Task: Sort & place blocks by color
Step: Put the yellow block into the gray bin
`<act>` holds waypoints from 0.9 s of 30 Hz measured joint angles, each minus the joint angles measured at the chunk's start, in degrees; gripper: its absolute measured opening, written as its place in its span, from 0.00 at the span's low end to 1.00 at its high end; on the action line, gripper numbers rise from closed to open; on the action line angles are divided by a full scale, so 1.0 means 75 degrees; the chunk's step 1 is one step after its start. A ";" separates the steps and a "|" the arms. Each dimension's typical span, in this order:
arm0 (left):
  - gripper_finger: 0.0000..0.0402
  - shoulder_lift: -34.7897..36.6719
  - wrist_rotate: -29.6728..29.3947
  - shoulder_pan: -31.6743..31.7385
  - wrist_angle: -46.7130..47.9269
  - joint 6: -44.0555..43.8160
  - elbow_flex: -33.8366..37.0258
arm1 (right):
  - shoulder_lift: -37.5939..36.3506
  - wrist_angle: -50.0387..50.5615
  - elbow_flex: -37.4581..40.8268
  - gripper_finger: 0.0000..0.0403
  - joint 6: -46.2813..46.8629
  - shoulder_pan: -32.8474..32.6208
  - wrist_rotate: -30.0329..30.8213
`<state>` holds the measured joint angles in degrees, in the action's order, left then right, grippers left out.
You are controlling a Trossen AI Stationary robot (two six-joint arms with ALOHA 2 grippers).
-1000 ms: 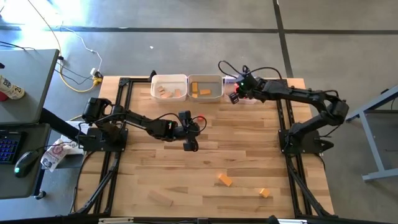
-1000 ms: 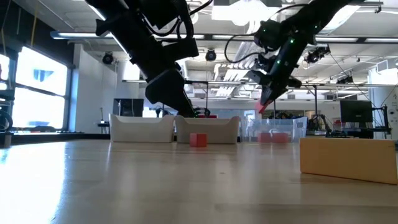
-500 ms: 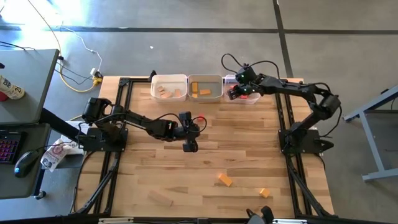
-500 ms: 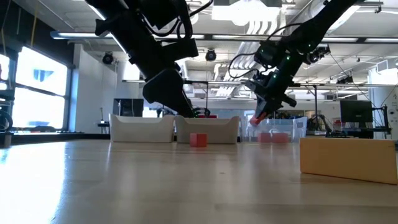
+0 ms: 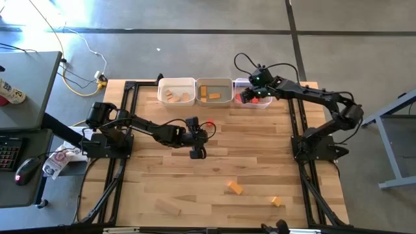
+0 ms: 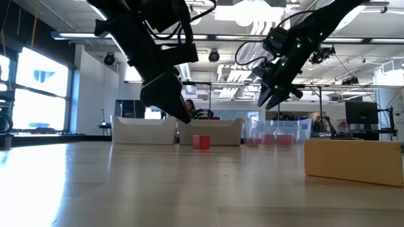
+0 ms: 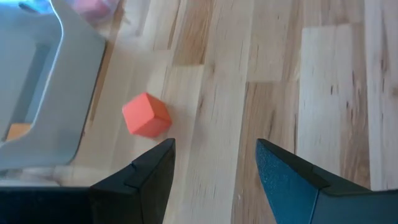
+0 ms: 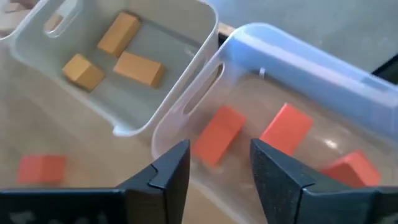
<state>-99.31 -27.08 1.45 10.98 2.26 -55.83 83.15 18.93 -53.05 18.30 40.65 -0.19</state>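
Note:
A red cube point(image 7: 146, 116) rests on the table point(image 5: 260, 162), just beyond my left gripper point(image 7: 214, 146), which hangs open above the wood beside it point(image 5: 203, 133). My right gripper point(image 8: 219, 149) hovers open over the clear bin point(image 5: 255, 96), with nothing between its fingers. Three red blocks lie in that bin; one point(image 8: 217, 134) is directly under the fingers. The middle white bin point(image 5: 214, 91) holds orange blocks point(image 8: 121, 53). The left white bin point(image 5: 177, 91) holds light wood blocks.
Two orange blocks point(image 5: 234, 188) point(image 5: 276, 201) and a light wood bar point(image 5: 168, 208) lie loose near the table's front edge. The three bins stand in a row along the far edge. Black rails run down the table's left and right sides.
My right gripper has turned and shifted a little over the clear bin. It has opened and let go of the red block it held, which now lies in the bin. My left arm has kept still.

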 joint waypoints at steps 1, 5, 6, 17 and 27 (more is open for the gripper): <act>0.52 0.0000 0.0001 0.0000 0.0069 -0.0036 0.0000 | -0.0123 0.0172 -0.0001 0.39 0.0082 -0.0041 -0.0065; 0.52 0.0000 -0.0003 0.0000 0.0215 -0.0097 0.0000 | -0.0561 0.0770 -0.0001 0.40 0.0371 -0.0410 -0.0240; 0.52 0.0000 -0.0003 0.0000 0.0219 -0.0104 0.0000 | -0.0646 0.0893 -0.0001 0.40 0.0460 -0.0561 -0.0236; 0.52 0.0000 -0.0010 0.0000 0.0222 -0.0107 0.0000 | -0.1017 0.1928 -0.0004 0.40 0.1024 -0.2727 -0.0239; 0.52 0.0000 -0.0010 0.0000 0.0220 -0.0221 0.0000 | -0.1020 0.3109 -0.0004 0.40 0.1910 -0.4367 -0.0180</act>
<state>-99.31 -27.16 1.45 12.63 0.60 -55.83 75.50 42.25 -53.08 32.62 7.90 -1.54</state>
